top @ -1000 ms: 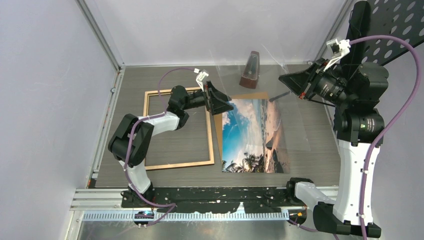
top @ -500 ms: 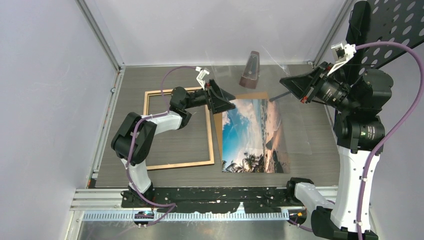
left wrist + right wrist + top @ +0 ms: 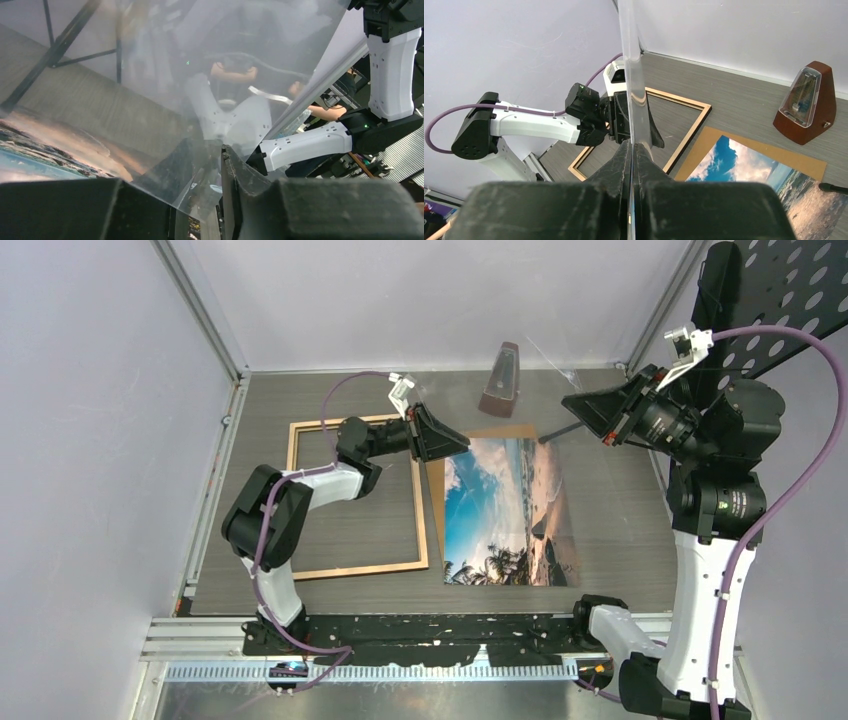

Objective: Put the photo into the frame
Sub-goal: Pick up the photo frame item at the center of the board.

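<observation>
One light wood-coloured rectangular frame (image 3: 360, 569) lies flat on the grey table (image 3: 630, 560), just left of the beach photo (image 3: 505, 510). Bare table surface shows through its opening. At the photo's far left corner, the left gripper (image 3: 452, 443) has its jaws apart around a corner of a clear flexible pane (image 3: 165, 90), with a gap still showing between the fingers. The pane hangs tilted above the photo, so the left wrist camera sees the print through it. The photo lies face up on a brown hardboard sheet (image 3: 505, 430). Behind the photo stands a brown wooden metronome (image 3: 500, 380). Right of the photo's far end, the right gripper (image 3: 572, 403) pinches the pane's opposite edge tightly. A black perforated panel (image 3: 790, 300) stands further right.
</observation>
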Motion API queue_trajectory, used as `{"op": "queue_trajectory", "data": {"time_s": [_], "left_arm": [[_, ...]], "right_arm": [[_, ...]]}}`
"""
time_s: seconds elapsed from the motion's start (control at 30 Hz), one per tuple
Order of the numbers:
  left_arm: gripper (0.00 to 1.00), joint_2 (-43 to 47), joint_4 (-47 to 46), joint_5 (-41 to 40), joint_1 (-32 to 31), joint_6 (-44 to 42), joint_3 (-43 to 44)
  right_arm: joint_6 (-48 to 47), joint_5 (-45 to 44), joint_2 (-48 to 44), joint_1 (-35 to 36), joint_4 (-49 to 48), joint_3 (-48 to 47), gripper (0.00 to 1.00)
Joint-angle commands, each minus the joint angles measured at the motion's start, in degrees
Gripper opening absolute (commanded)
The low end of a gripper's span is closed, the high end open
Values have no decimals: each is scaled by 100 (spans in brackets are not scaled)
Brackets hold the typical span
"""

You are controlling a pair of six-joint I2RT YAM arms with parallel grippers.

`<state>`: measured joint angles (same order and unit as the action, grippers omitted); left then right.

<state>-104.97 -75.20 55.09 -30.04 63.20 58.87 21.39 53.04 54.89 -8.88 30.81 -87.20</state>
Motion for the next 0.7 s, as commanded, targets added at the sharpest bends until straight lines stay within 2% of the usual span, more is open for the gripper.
{"op": "queue_trajectory", "data": {"time_s": [0.0, 0.2, 0.4, 0.47, 0.53, 0.57, 0.67], "left_arm": [[21, 337, -444, 87, -37, 24, -157], [0, 666, -443, 159, 12, 106, -407], [0, 1129, -151, 226, 157, 132, -598], [0, 1278, 105, 299, 218, 147, -590], [0, 1423, 377, 383, 277, 138, -566], [0, 1493, 574, 398, 310, 120, -564], [0, 1683, 1151, 449, 464, 69, -537]], "right_arm": [[51, 20, -86, -38, -339, -29, 6], [-86, -64, -115, -60, -247, 16, 6], [-146, -106, -170, -61, -314, 259, 6], [-144, -102, -202, -59, -367, 398, 10], [-135, -105, -256, -60, -437, 607, 21], [-117, -126, -294, -61, -454, 660, 30], [-127, -173, -354, -61, -500, 890, 46]]}}
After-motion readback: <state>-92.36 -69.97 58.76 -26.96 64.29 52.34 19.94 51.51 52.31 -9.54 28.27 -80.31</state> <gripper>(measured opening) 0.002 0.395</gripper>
